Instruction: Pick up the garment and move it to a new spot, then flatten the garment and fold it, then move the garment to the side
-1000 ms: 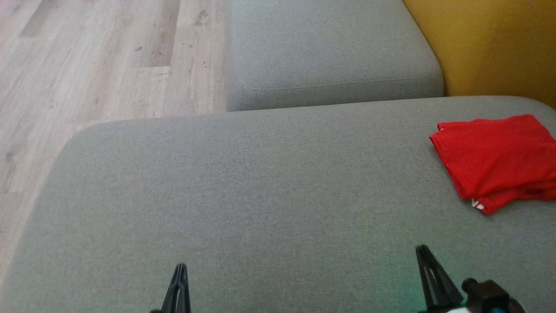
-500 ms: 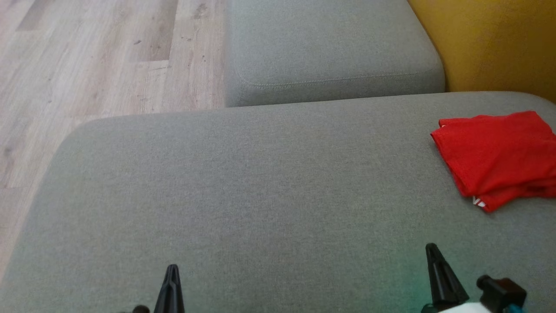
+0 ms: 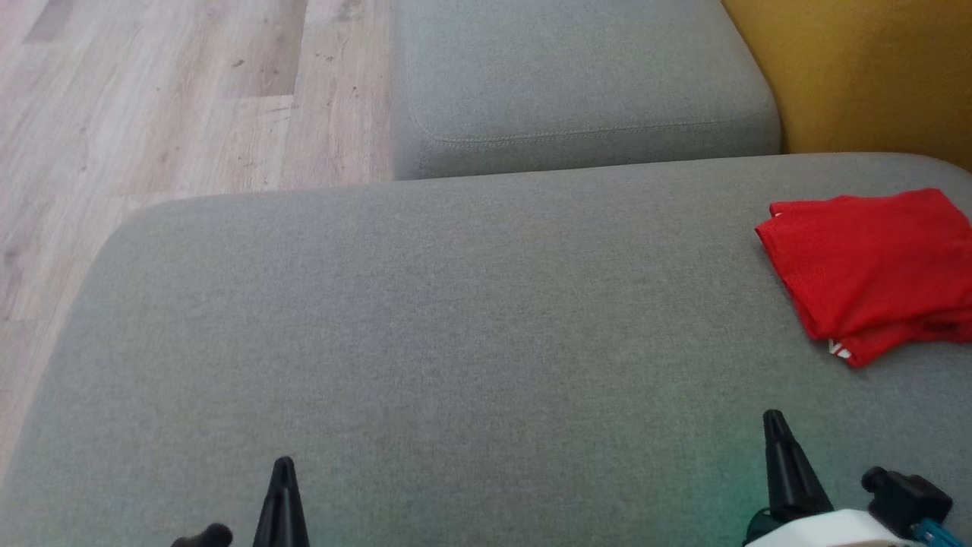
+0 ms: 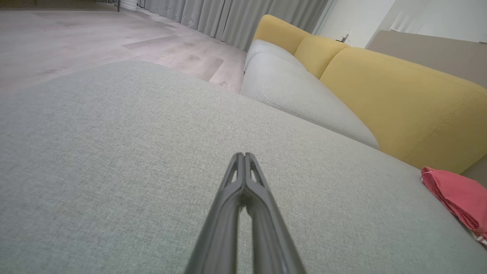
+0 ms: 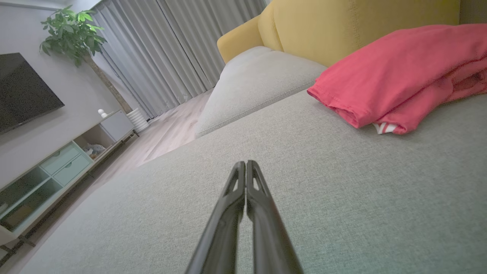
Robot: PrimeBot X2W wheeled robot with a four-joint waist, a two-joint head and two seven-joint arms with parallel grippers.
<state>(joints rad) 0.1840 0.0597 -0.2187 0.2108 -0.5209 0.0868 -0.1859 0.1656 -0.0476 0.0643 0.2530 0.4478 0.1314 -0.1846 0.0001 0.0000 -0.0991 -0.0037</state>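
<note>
The red garment (image 3: 866,266) is found folded into a compact, layered rectangle at the right edge of the grey seat cushion (image 3: 456,319), close to its far right corner and just in front of the yellow backrest (image 3: 858,76). A small white-striped piece is seen poking out from under the near corner of the fold. The wide middle of the cushion is left bare, which fits a garment set aside after folding. The left claw (image 3: 282,463) is held low at the near edge of the cushion, towards the left. The right claw (image 3: 773,418) is held at the near edge towards the right, near the garment but clearly apart from it. In both wrist views the fingers are pressed together tip to tip with nothing between them, so each claw is closed and empty. This placement is judged to be deliberate: with the claws kept off the cloth, the fold is not disturbed. The task is judged to be all but finished, with folding and moving aside apparently done.
</note>
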